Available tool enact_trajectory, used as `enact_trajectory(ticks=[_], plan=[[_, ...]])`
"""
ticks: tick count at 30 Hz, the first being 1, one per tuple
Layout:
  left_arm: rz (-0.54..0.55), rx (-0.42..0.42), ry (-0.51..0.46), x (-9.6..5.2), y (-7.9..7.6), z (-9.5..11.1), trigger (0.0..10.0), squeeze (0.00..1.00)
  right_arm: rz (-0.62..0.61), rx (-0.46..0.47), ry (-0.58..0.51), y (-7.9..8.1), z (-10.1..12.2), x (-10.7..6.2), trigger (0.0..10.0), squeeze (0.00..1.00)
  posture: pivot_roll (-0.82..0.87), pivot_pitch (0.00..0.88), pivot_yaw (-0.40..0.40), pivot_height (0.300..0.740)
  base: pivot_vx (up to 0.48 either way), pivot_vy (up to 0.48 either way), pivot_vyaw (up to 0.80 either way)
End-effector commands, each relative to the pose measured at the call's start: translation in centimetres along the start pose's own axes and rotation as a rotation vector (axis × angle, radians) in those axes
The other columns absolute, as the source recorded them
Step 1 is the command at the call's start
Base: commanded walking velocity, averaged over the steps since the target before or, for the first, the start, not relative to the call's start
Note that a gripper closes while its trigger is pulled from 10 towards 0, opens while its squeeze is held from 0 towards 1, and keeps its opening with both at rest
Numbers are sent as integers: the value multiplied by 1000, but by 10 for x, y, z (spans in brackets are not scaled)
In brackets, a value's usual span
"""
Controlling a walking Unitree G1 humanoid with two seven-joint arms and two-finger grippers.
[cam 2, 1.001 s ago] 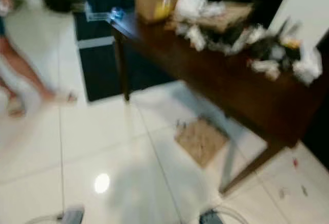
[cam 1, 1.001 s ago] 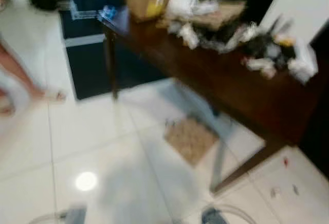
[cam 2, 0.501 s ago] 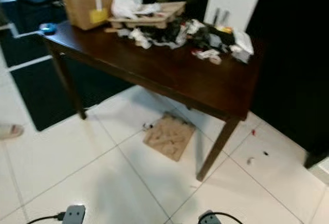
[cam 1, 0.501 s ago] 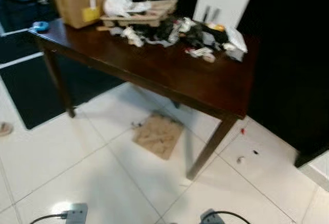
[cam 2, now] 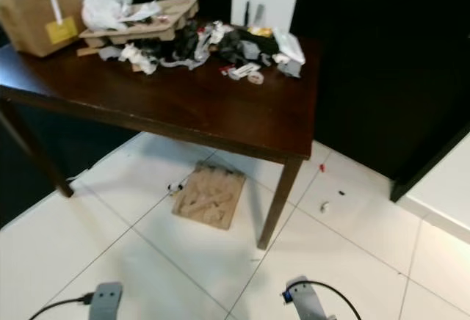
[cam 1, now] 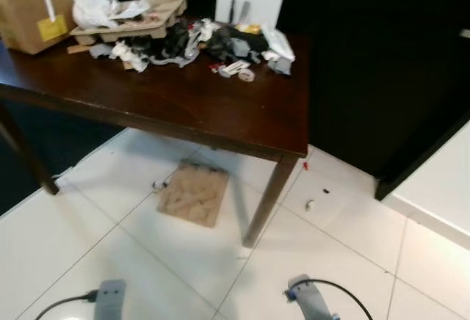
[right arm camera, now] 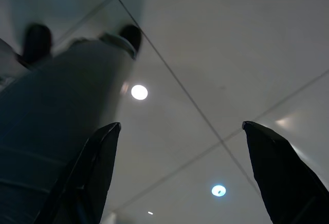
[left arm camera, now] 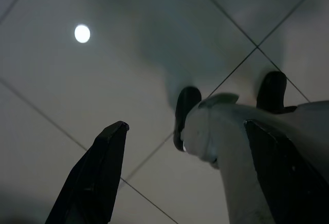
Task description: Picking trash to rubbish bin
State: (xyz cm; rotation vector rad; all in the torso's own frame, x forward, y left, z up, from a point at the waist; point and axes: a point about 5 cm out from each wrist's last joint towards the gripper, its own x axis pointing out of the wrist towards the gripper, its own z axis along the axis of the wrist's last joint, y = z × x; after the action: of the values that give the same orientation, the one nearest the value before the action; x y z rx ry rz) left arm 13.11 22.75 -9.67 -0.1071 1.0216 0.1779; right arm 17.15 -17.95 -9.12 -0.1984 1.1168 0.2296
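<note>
A heap of crumpled paper and wrappers (cam 1: 213,45) lies at the back of a dark wooden table (cam 1: 183,107), next to a flat cardboard tray (cam 1: 132,15) with a white bag on it. On the tiles under the table lies a piece of brown cardboard (cam 1: 193,195). Small scraps (cam 1: 309,205) are scattered on the floor beside the table leg. Both arms hang low at my sides. My left gripper (left arm camera: 186,125) is open over bare tiles, with my own leg behind it. My right gripper (right arm camera: 181,126) is open too, holding nothing.
A brown cardboard box (cam 1: 33,15) stands at the table's far left. A dark cabinet front (cam 1: 382,78) rises right of the table, with a white wall (cam 1: 440,180) beyond it. The table leg (cam 1: 268,202) stands between the cardboard and the scraps. White tiled floor (cam 1: 147,261) stretches in front of me.
The camera has swung to the right: the table now sits further left in view and the picture is sharp. The person's legs and foot on the left have left the view.
</note>
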Motion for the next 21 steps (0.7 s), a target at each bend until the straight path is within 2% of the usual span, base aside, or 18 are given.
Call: enact_trajectory(ticks=[1,4,6,8,15,21], plan=[[40,-52,30,-3,10,-9,10000,0,24,83,-66,0,15,0,10000,0,205,96,-45,740,0,0,0],[40,-57,28,-3,10,-9,10000,0,22,121,-100,-2,25,0,10000,0,205,96,-45,740,0,0,0],[42,-60,30,-3,11,-10,10000,0,3,140,-146,-7,44,-1,10000,0,207,95,-46,740,0,0,0],[33,-60,30,-4,9,-11,10000,0,-31,117,-160,-13,56,-2,10000,0,207,95,-46,740,0,0,0],[12,-55,36,-4,7,-13,10000,0,-34,91,-121,-11,49,-1,10000,0,213,94,-46,740,0,0,0],[10,-70,36,-4,6,-14,10000,0,-8,67,-64,-3,31,1,10000,0,215,96,-47,740,0,-427,0]])
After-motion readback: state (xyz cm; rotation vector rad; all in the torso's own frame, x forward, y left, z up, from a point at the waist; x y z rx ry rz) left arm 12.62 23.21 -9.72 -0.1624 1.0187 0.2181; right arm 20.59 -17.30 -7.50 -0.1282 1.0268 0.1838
